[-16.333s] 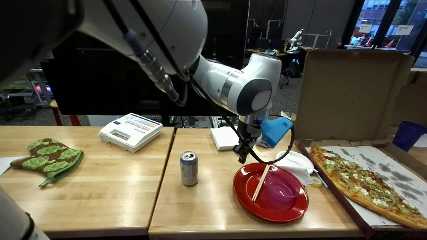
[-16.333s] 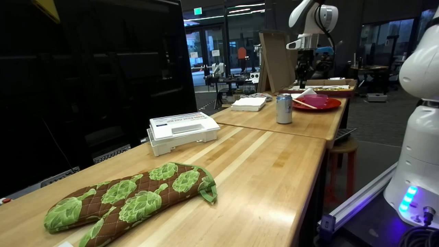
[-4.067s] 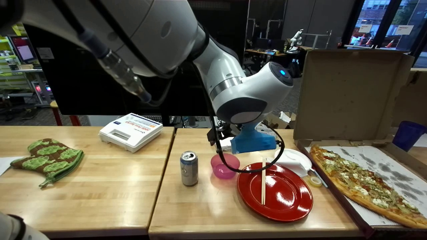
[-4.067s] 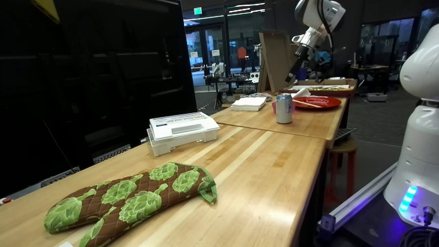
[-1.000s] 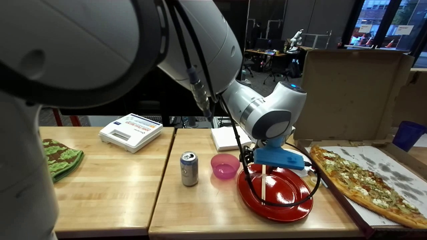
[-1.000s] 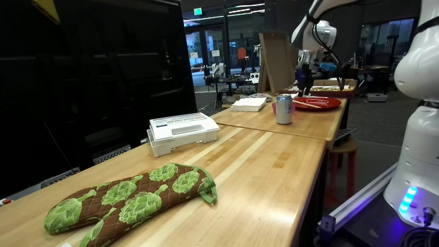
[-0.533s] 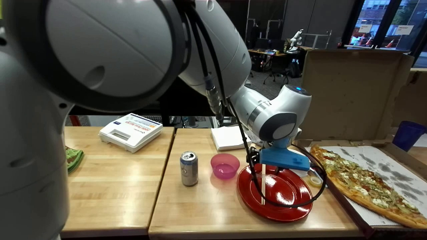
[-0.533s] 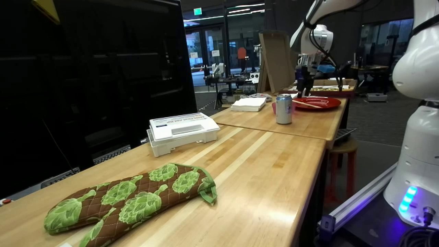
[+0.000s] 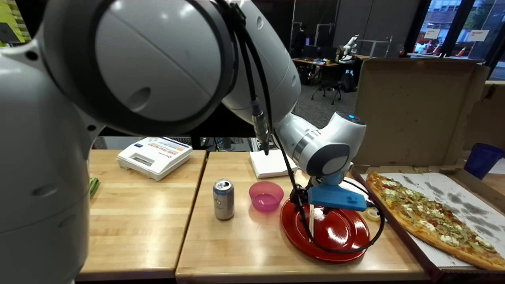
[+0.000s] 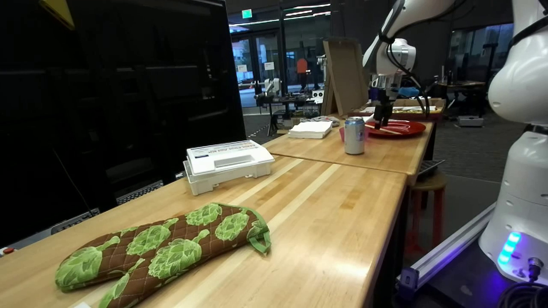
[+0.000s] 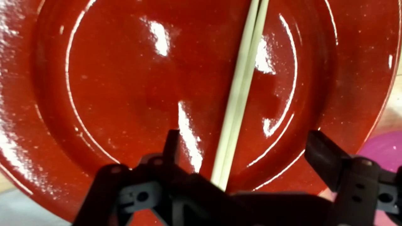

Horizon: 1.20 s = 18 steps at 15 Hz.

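The gripper (image 11: 245, 142) is released: in the wrist view its two black fingers (image 11: 325, 158) stand wide apart, with nothing clasped. It points down, low over a plate (image 11: 125, 78); whether a fingertip touches it, I cannot tell. Running through the gap, as seen in the wrist view, is a pair of chopsticks (image 11: 239, 91), lying on the plate nearer to one finger than to the other.

The chopsticks are thin, straight and a pale straw colour, with a plain, smooth look. They lie side by side, almost parallel, a fine dark line between them. In the wrist view they pass out of sight behind the gripper one way and beyond the top edge the other way. The plate is round and glossy deep red, with a broad rim and white glints.

Just beside the plate, a see-through pink bowl (image 9: 266, 196) stands upright on the table (image 9: 236, 248). Near it is an upright silver can (image 9: 223, 201) with a blue band near the top, and beyond, a white stack of paper (image 9: 270, 163). Across the plate, a roll of tape (image 9: 372, 214) lies beside an open box (image 9: 418, 114) with pizza (image 9: 430, 221) in it.

Well apart, on the neighbouring table (image 10: 299, 256), are a white case (image 10: 231, 162) and a brown-and-green oven mitt (image 10: 171, 248).
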Motion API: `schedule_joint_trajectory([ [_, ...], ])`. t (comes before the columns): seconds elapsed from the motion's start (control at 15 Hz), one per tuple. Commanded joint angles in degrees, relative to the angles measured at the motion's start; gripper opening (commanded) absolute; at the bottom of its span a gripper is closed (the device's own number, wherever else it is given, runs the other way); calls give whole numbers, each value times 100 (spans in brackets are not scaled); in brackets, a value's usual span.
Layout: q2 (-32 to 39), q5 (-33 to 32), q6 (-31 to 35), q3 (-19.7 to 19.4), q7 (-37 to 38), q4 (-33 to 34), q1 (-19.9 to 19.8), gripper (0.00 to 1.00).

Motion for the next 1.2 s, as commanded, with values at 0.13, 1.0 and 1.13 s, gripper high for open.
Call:
schedule_joint_trajectory([
  [0.13,-275,-114,241,113,-352,-324,-171,100],
  [1.0,-194,-316,743,168,-210,-387,-104,100],
  [1.13,-187,-395,774,179,-182,-376,-95,100],
])
